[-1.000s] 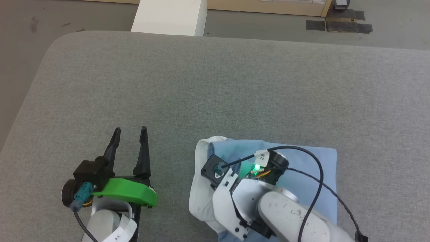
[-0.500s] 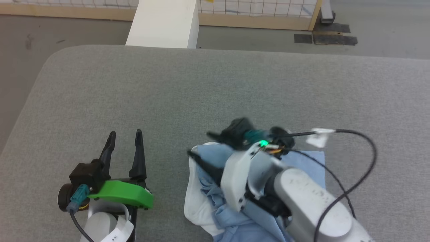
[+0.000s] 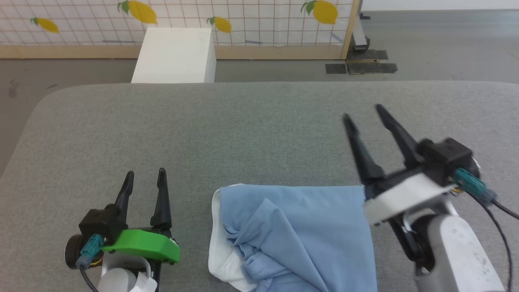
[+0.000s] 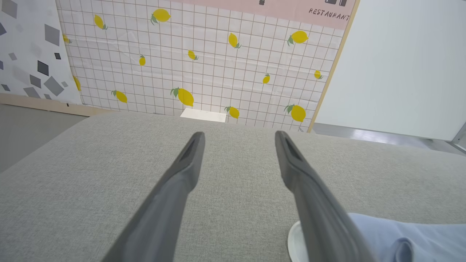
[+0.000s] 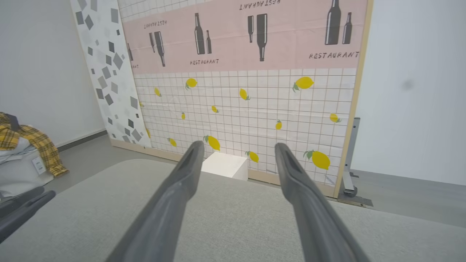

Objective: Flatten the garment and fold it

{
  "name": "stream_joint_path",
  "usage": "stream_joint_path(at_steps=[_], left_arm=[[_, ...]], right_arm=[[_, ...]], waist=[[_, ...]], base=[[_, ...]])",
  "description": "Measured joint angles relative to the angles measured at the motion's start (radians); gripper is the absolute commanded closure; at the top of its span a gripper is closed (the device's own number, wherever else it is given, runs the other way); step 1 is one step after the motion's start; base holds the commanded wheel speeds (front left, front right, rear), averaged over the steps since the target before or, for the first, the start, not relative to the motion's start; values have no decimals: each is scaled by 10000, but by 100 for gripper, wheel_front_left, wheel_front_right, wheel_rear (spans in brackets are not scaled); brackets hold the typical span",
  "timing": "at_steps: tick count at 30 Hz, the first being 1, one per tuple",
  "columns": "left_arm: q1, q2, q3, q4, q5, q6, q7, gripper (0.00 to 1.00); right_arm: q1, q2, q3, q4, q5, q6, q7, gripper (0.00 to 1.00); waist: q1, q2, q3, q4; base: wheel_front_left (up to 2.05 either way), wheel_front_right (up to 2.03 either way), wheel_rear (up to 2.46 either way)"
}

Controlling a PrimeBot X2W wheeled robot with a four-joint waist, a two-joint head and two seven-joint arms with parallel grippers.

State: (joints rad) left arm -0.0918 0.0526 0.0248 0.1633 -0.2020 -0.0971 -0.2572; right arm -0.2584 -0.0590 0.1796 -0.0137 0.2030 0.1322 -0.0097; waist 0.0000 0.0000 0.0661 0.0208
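On the grey padded table [image 3: 243,129] in the head view, the shirt [image 3: 300,235] is lying near the front edge between my two arms. It is sitting as a rough light-blue rectangle, with rumpled folds bunching on its left half and a white collar [image 3: 217,253] showing along its left side. The left claw [image 3: 145,172] is resting at the lower left, near the shirt but apart from it, fingers spread and gripping nothing. The right claw [image 3: 363,112] is hanging at the right, its fingers angling up past the shirt's right edge, released and empty. A white box [image 3: 174,54] is standing on the floor beyond the table, before a lemon-print wall [image 3: 243,20].

In the left wrist view, the left claw [image 4: 239,134] is pointing across bare table with its jaws standing wide. The shirt [image 4: 400,236] is peeking in at the lower right corner, its white edge just beside one finger.

In the right wrist view, the right claw [image 5: 238,145] is pointing toward the lemon-print wall, jaws wide apart with nothing between them. The left claw's dark fingers [image 5: 29,210] are showing at the lower left, and a yellow plaid cloth [image 5: 22,142] is draping over something pale at the far left.
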Motion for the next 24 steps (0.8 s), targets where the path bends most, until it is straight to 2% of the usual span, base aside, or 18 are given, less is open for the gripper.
stream_joint_path(at_steps=[6,11,13,16,20,24], left_arm=[[105,0,27,-69,31,0,0,0],[117,0,2,-132,31,0,0,0],[117,0,-10,-138,31,0,0,0],[116,0,-8,-146,31,0,0,0],[113,0,-4,-153,31,0,0,0],[109,0,10,-174,31,0,0,0]], right_arm=[[1177,-274,-1197,-42,-232,0,-188,0],[1708,-537,-1666,15,69,0,-134,0],[1855,-502,-1870,203,890,0,123,0],[1993,-332,-2207,550,2926,0,959,0],[2043,-140,-2780,1185,5860,-2,2911,0],[2182,0,-3405,1983,7720,-2,5074,0]], waist=[[-1,0,-211,-266],[-1,0,-233,-381],[-1,0,-189,-388],[-1,0,-110,-384],[0,0,7,-343],[-1,0,103,-280]], base=[[0,0,0],[0,0,0],[0,0,0],[0,0,0],[0,0,0],[0,0,0]])
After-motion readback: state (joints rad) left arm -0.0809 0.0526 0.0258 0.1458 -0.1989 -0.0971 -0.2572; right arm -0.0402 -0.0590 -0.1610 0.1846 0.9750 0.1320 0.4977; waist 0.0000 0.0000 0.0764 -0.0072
